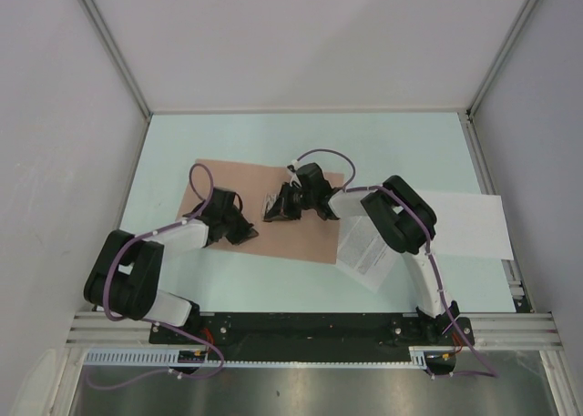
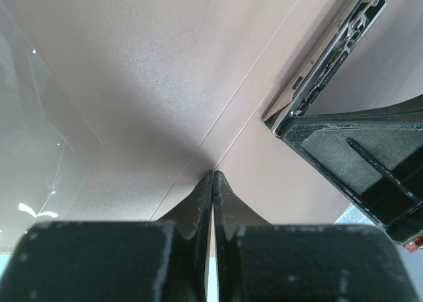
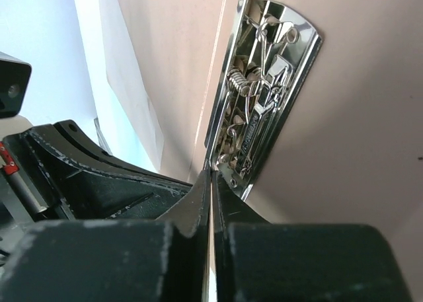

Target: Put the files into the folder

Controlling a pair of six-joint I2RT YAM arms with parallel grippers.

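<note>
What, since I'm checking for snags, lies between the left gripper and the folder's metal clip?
Nothing but bare folder lies between left gripper and metal clip, per the left wrist view.

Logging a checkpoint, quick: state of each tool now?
Left tool: closed, at the folder; hold unclear.
Right tool: closed, beside the folder's metal clip; hold unclear.

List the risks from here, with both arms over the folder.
1. Right end effector is shut at the foot of the metal clip; it may slip off the shiny plate or trip the spring.
2. Left end effector is shut, tips on the folder, close to the right one; the arms could collide.
3. Printed sheet and plain sheet lie partly under the right arm; a swing could drag them.
</note>
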